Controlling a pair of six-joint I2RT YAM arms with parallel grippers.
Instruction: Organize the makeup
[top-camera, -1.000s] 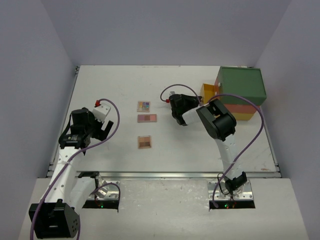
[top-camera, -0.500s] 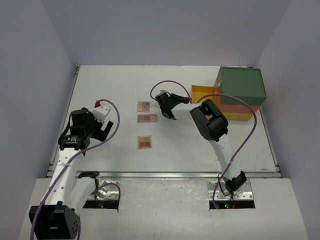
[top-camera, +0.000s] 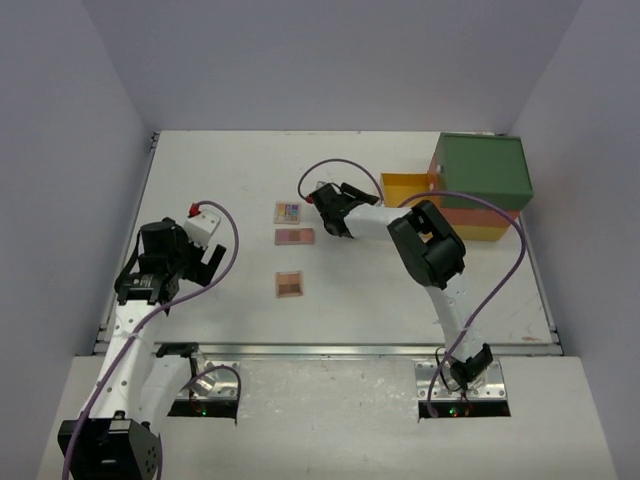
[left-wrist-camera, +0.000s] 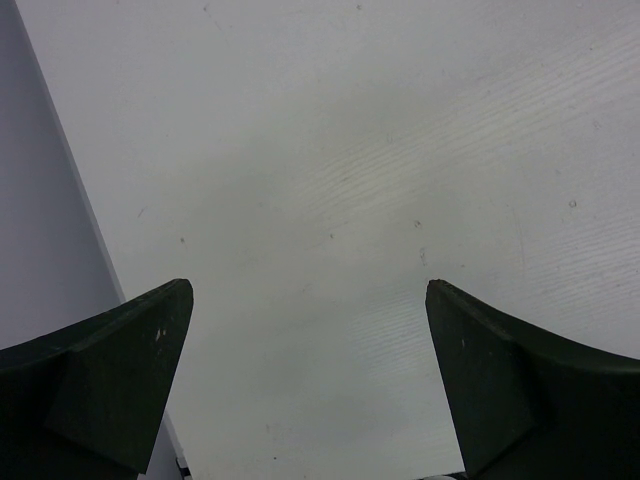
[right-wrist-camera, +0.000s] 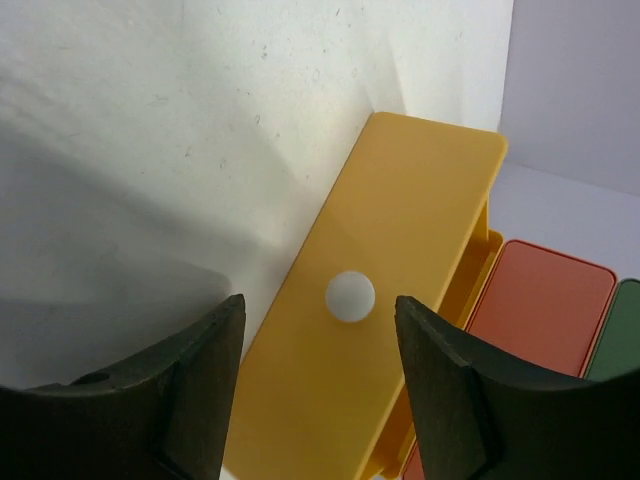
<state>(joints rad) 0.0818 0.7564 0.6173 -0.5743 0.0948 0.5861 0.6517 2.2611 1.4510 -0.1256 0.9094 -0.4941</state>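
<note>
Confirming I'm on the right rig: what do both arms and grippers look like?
The left arm and right arm have white links, black joint housings and a purple cable each. The left gripper and right gripper have black wedge-shaped fingers. A small red part sits at the left wrist.

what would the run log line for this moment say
right hand open, astride white knob of pulled-out yellow drawer, no grip | left hand open over table | three palettes loose mid-table

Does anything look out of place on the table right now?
The yellow drawer juts out of the green-topped box, open in front of the right gripper. Three palettes lie loose on the table.
</note>
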